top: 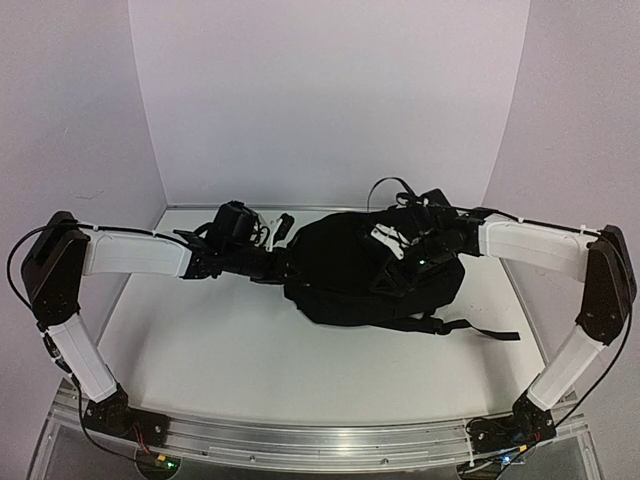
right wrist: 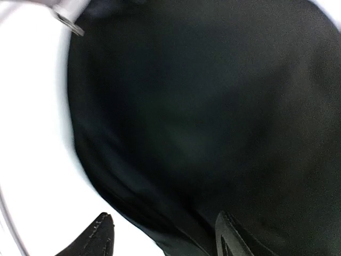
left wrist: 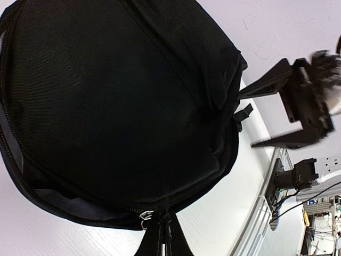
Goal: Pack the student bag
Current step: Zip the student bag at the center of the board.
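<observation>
The student bag [top: 345, 270], a large black soft backpack, lies on the white table [top: 220, 340] in the middle of the top view. My left gripper [top: 283, 266] is at its left edge. In the left wrist view it [left wrist: 162, 226] is shut on the bag's [left wrist: 117, 101] rim right beside a metal zipper ring [left wrist: 145, 216]. My right gripper [top: 392, 262] hovers over the bag's right part with its jaws open. In the right wrist view the fingertips [right wrist: 100, 230] stand wide apart, with black bag fabric [right wrist: 213, 106] close in front and nothing gripped.
Black straps [top: 480, 330] trail from the bag toward the table's right side. A cable loop [top: 385, 190] rises above the bag at my right gripper. The table's metal front rail [top: 320, 440] runs along the near edge between the arm bases.
</observation>
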Robot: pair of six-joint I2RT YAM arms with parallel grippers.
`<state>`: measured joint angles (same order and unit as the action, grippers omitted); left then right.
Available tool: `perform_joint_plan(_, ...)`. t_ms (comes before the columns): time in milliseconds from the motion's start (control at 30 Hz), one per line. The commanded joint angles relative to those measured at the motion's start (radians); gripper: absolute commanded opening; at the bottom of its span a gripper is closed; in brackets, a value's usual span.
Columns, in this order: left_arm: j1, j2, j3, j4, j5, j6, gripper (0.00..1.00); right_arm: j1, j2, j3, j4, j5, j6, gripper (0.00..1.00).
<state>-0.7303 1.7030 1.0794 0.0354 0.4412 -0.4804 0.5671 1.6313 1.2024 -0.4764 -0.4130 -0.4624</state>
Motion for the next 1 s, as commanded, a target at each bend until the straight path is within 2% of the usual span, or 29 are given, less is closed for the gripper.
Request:
perform_joint_plan(0, -0.004, -0.017, 0.034, 0.058, 0.038, -0.024, 0.0, 0.095, 0.073, 0.133, 0.027, -0.03, 0.074, 0.67)
perform_joint_plan(133, -0.004, -0.036, 0.012, 0.068, 0.026, -0.046, 0.0, 0.165, 0.166, 0.212, 0.068, -0.012, 0.108, 0.66)
perform_joint_plan(300, -0.004, -0.048, -0.004, 0.074, 0.007, -0.06, 0.0, 0.22, 0.252, 0.263, 0.08, -0.007, 0.122, 0.57)
perform_joint_plan(400, -0.003, -0.052, -0.007, 0.071, -0.009, -0.064, 0.0, 0.225, 0.276, 0.258, 0.086, 0.028, 0.124, 0.4)
perform_joint_plan(500, 0.004, -0.059, -0.011, 0.06, -0.044, -0.066, 0.0, 0.226, 0.251, 0.223, 0.086, 0.059, 0.122, 0.12)
perform_joint_plan(567, 0.014, -0.07, -0.024, 0.058, -0.081, -0.076, 0.0, 0.225, 0.22, 0.185, 0.086, 0.077, 0.118, 0.0)
perform_joint_plan(733, 0.057, -0.081, -0.048, 0.036, -0.158, -0.098, 0.0, 0.224, 0.113, 0.053, 0.082, 0.128, 0.078, 0.0)
perform_joint_plan(967, 0.104, -0.116, -0.095, 0.039, -0.17, -0.104, 0.0, 0.216, 0.001, -0.165, 0.074, 0.241, -0.022, 0.0)
